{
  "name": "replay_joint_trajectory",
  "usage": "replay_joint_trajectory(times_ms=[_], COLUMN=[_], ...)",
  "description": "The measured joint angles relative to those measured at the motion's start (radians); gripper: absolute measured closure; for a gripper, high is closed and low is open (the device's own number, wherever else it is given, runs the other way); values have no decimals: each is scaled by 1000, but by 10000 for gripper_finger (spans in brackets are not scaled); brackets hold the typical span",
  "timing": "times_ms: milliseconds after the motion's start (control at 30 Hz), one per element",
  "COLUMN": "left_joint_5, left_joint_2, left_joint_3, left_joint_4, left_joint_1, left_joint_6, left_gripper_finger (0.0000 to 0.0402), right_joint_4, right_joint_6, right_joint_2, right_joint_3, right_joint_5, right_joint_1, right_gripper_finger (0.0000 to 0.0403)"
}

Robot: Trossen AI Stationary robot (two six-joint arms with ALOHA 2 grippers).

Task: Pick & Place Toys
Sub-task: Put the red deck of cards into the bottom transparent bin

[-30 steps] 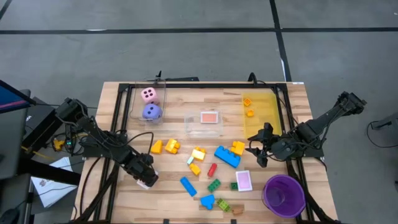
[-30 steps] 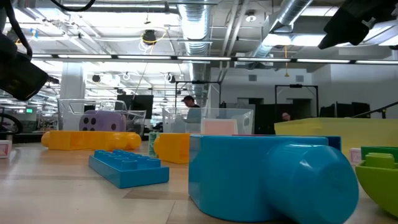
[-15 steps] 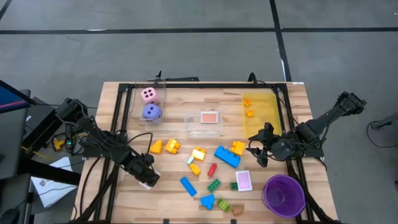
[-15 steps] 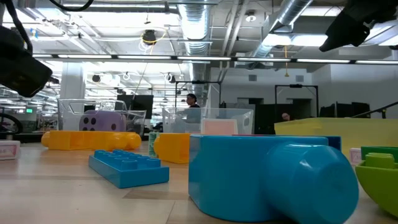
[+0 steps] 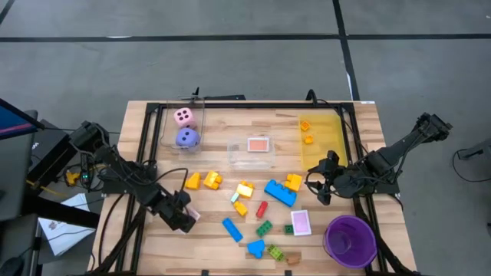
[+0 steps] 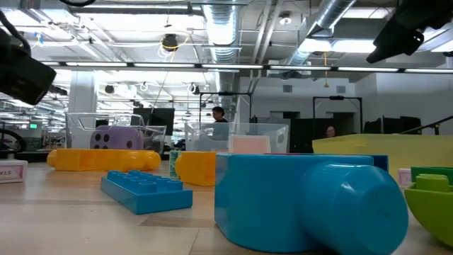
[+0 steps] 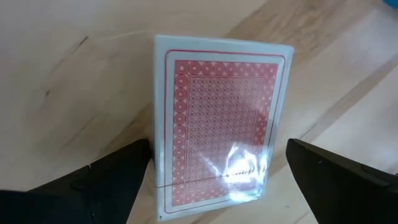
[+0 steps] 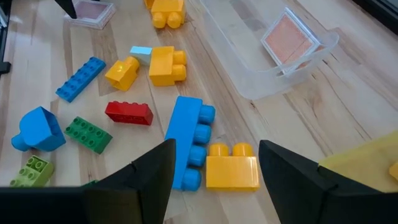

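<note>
- The left gripper (image 5: 181, 217) sits low near the tabletop's left edge, fingers spread wide around a pink-backed card pack (image 7: 219, 118), which lies flat on the wood between them.
- No squeeze visible yet; the left finger is up against the pack's left long side, and only the right one stands clear.
- That pack looks light, stiff and glossy in its clear wrap, so I'd judge it slippery; a grip across the narrow width, on the long edges, looks like the safest hold.
- The right gripper (image 5: 322, 186) hovers by the yellow bin (image 5: 330, 146) near the right edge, jaws half parted and holding nothing.
- Below it lie an orange brick (image 8: 232, 172) and a blue brick (image 8: 189, 140), hard, blocky, easy to pinch by their flat sides.
</note>
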Motion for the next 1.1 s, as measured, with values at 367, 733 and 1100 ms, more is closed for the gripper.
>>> replay_joint_trajectory(times_ms=[367, 733, 1100], left_joint_5=[-100, -184, -252], left_joint_2=[40, 174, 198], left_joint_3=[24, 158, 161], left_joint_4=[26, -132, -190], left_joint_1=[-43, -56, -55], left_joint_6=[100, 399, 405], left_gripper_finger=[18, 18, 25], right_joint_4=[1, 0, 1], right_joint_6=[8, 15, 15], right_joint_2=[0, 0, 0], right_joint_3=[0, 0, 0], right_joint_5=[0, 0, 0], right_joint_1=[0, 0, 0], right_gripper_finger=[180, 180, 180])
